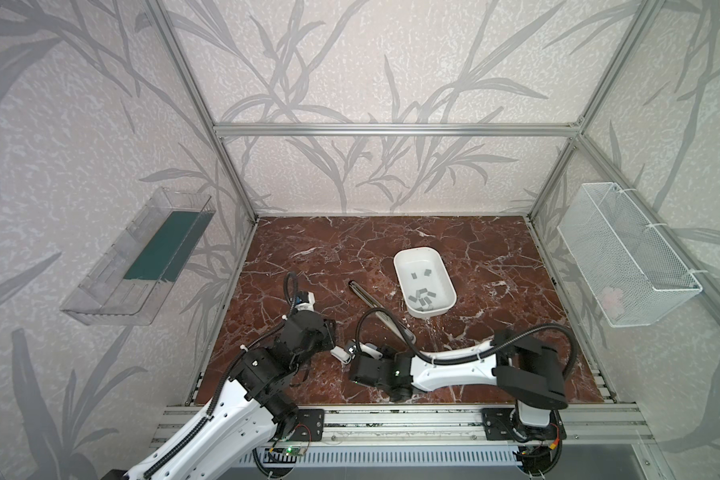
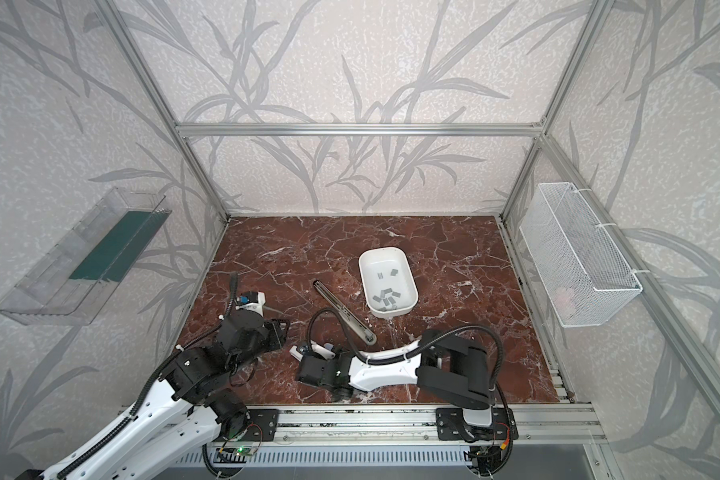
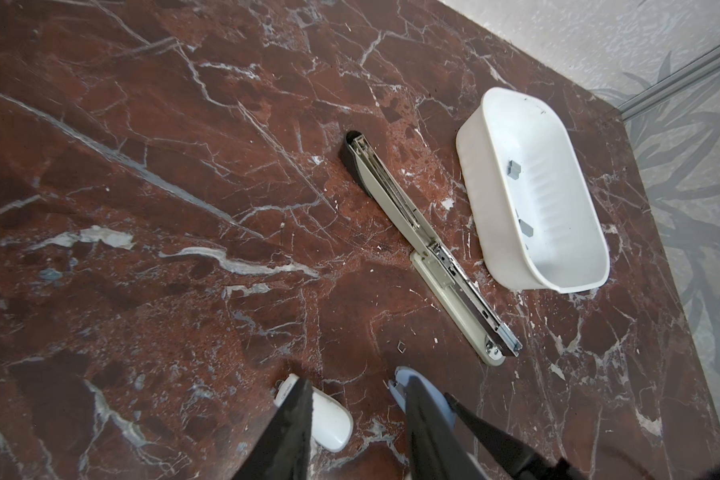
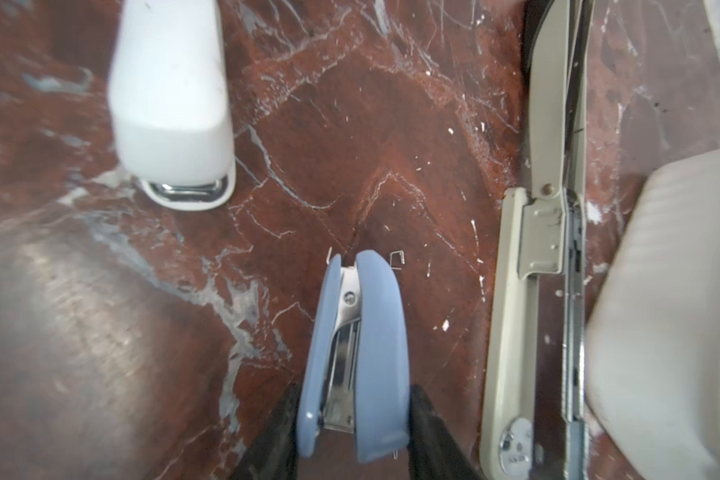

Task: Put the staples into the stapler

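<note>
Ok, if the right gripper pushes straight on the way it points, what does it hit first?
Likely only the loose staple just beyond the blue stapler that the right gripper holds; after it, bare tabletop, as far as shown.

Leaf-patterned walls [image 1: 350, 62], red marble tabletop [image 1: 341, 241]

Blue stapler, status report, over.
Right tool shut on blue stapler. Left tool open, empty. Staples loose in white tray. White stapler, long open stapler nearby.

Red-brown marble tabletop [image 1: 329, 249] fills lower centre. White plastic tub [image 1: 416, 257] sits on it, right of centre. Clear wall bin [image 1: 100, 286] with green insert [image 1: 163, 245] at left edge. White mesh basket [image 1: 616, 253] at right edge.
</note>
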Controlling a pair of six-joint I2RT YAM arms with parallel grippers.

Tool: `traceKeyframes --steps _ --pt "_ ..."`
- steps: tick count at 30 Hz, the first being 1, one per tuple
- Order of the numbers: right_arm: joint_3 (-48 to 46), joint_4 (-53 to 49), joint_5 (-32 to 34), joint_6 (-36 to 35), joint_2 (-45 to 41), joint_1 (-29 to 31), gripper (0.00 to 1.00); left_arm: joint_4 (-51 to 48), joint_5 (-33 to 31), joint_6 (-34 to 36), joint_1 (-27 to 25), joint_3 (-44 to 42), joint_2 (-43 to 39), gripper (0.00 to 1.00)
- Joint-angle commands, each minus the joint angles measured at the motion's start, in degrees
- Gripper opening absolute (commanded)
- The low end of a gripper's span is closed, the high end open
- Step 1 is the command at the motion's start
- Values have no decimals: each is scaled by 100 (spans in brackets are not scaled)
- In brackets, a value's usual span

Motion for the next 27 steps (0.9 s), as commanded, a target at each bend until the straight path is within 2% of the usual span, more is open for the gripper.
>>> traceKeyframes --steps 1,7,14,18,25,27 --pt "748 -1879 1164 240 694 196 40 -437 50 235 306 288 -70 41" --pt "1666 -3640 1782 810 1706 560 40 -344 535 438 947 177 17 40" --pt "1997 -4520 2123 1080 2273 1025 41 -223 661 487 1147 162 36 40" --pt "2012 -4540 2147 924 2432 1155 52 -153 729 488 1188 124 64 39" --pt "1855 -4146 2059 431 2319 1195 57 -66 755 461 1210 55 6 39" --pt "1742 -3963 1946 234 2149 1225 64 -67 756 469 1219 69 28 39"
